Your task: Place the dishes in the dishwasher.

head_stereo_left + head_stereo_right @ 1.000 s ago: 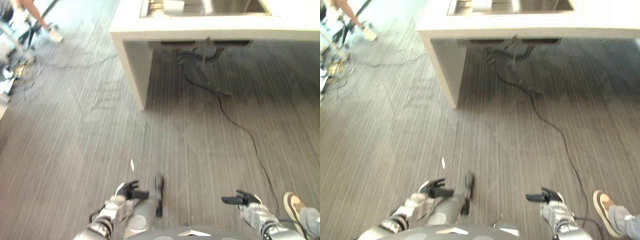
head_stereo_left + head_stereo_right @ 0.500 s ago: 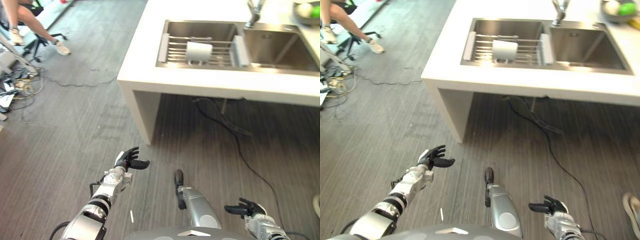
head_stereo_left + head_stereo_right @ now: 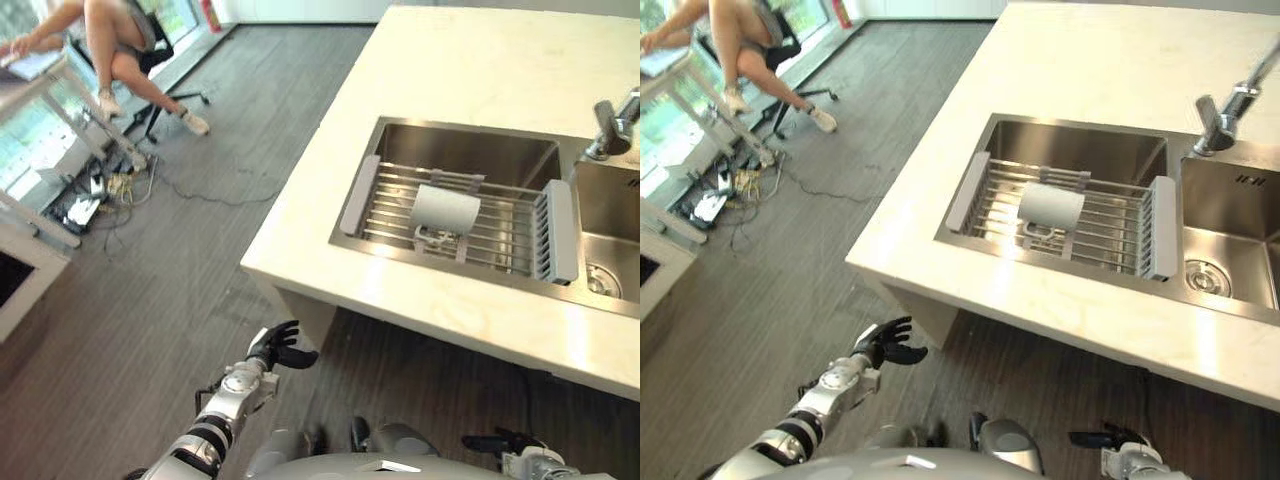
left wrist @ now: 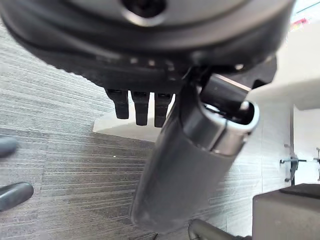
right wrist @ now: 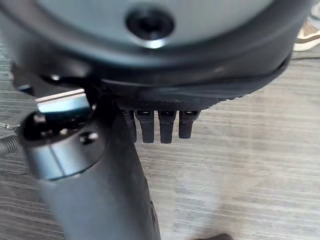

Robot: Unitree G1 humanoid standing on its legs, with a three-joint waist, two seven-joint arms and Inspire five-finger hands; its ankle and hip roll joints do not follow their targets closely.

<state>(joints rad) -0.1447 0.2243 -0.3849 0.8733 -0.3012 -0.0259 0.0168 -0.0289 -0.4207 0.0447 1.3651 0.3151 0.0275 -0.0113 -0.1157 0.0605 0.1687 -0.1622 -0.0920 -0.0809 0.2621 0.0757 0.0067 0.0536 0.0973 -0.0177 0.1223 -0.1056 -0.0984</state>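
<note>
Pale counter [image 3: 470, 80] with a double steel sink [image 3: 1080, 140] let into it. Left basin: a wire drying rack [image 3: 460, 218] spans it from rim to rim, and one white mug [image 3: 445, 210] lies on its side on the bars, handle toward the near edge. Right basin [image 3: 1230, 240]: bare steel with a round drain, cut off by the frame at 3 o'clock. Faucet [image 3: 1220, 115] stands at about 2 o'clock from the mug, its top cut off. Left hand [image 3: 272, 348]: raised above the dark plank floor [image 3: 130, 300] at 7 o'clock from the rack, below the counter's near corner, fingers loosely spread and slightly bent, holding nothing, touching nothing. Right hand [image 3: 1110, 440]: low at 5 o'clock, partly cut off, fingers extended forward, nothing in them; its wrist view shows the fingers straight over the floor. A seated person's legs [image 3: 120, 50] show at 10 o'clock beside a desk [image 3: 40, 85], with tangled cables beneath, too small to sort out.
</note>
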